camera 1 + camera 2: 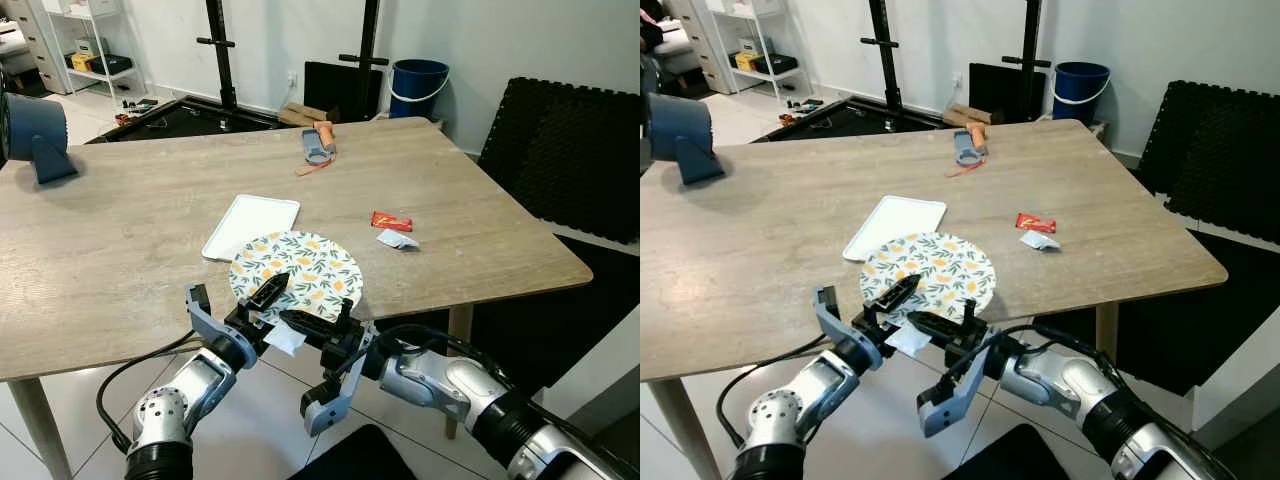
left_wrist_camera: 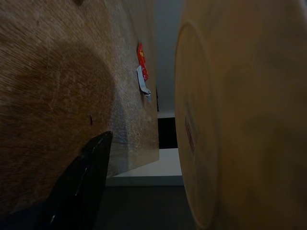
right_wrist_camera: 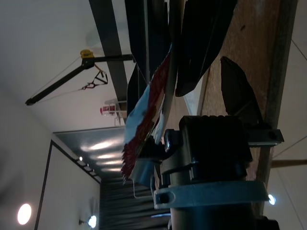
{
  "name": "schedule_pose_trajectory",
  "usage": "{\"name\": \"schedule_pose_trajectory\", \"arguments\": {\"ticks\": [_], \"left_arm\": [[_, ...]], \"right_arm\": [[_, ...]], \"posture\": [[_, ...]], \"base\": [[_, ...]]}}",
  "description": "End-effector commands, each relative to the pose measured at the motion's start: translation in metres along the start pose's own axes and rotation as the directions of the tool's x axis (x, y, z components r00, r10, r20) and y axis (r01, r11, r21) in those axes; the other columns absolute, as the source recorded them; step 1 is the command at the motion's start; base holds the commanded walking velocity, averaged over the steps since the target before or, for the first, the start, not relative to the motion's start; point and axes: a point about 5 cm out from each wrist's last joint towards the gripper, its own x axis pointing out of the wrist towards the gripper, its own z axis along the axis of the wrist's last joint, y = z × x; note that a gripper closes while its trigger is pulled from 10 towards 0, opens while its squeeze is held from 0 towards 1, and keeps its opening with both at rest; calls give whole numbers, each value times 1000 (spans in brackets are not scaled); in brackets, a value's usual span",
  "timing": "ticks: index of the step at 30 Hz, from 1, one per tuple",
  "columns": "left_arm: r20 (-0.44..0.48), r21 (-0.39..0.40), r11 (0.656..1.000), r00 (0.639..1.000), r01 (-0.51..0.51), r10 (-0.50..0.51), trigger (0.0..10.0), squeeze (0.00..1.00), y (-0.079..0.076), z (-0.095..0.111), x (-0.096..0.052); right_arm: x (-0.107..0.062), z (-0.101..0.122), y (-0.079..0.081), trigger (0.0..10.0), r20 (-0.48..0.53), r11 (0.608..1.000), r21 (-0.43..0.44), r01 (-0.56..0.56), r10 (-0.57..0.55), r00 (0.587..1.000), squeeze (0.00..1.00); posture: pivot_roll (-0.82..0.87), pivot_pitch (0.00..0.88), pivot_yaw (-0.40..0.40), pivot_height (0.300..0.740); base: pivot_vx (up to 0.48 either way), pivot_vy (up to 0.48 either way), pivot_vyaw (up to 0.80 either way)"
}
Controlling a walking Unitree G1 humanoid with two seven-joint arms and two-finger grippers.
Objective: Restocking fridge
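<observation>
Matt wood-grain table (image 1: 120, 240), glossy floral plate (image 1: 312, 262), smooth white tray (image 1: 252, 224)

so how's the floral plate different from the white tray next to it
The floral plate is round with a leaf and citrus pattern; the white tray is rectangular and plain. The plate juts over the table's near edge with the left gripper over its rim, while the tray lies fully on the table, untouched. The plate's far rim overlaps the tray's near edge. Both are shallow, holding no food.

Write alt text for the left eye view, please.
Two robot grippers, left and right, meet at the near edge of a wooden table, the left one gripping a floral plate. Farther back lie a white tray and a red packet.
</observation>
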Motion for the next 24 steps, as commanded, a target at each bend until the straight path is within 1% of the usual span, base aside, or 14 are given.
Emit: {"name": "schedule_pose_trajectory", "arguments": {"ticks": [1,6,8,10,12,14,16,17,19,24], "left_arm": [[-19,1,1000,1000,7,-7,10000,0,1,2,-4],[-24,15,1000,999,24,-24,10000,0,-2,5,-4],[-34,26,998,998,54,-54,10000,0,-8,8,-5],[-34,26,998,998,54,-54,10000,0,-8,8,-5],[-65,38,993,992,111,-108,10000,0,-17,6,-7],[-98,43,988,985,148,-143,10000,0,-23,2,-8],[-98,43,988,985,148,-143,10000,0,-23,2,-8],[-116,45,987,982,154,-148,10000,0,-23,0,-10],[-119,46,987,982,152,-146,10000,0,-22,-1,-11],[-113,45,989,984,143,-137,10000,0,-20,0,-13]], "right_arm": [[2,12,4,10000,78,1000,-10,-28,29,997,0],[-2,9,7,10000,78,998,-19,-51,53,996,0],[-9,1,9,10000,54,996,-36,-81,83,995,0],[-9,1,9,10000,54,996,-36,-81,83,995,0],[-15,-10,9,10000,14,994,-48,-99,100,995,0],[-18,-19,7,10000,-24,993,-54,-100,99,995,0],[-18,-19,7,10000,-24,993,-54,-100,99,995,0],[-20,-26,3,10000,-56,993,-63,-96,93,994,0],[-21,-29,2,10000,-67,993,-67,-94,89,994,0],[-22,-31,0,10000,-70,993,-73,-91,86,994,0]], "posture": [[-19,58,39,740],[-17,58,36,740],[-15,61,33,740],[-15,61,33,740],[-15,67,30,740],[-15,67,30,740],[-15,67,30,740],[-11,70,29,740],[-11,70,29,740],[-10,73,27,740]], "base": [[0,0,0],[0,0,0],[0,0,0],[0,0,0],[0,0,0],[0,0,0],[0,0,0],[0,0,0],[0,0,0],[0,0,0]]}}
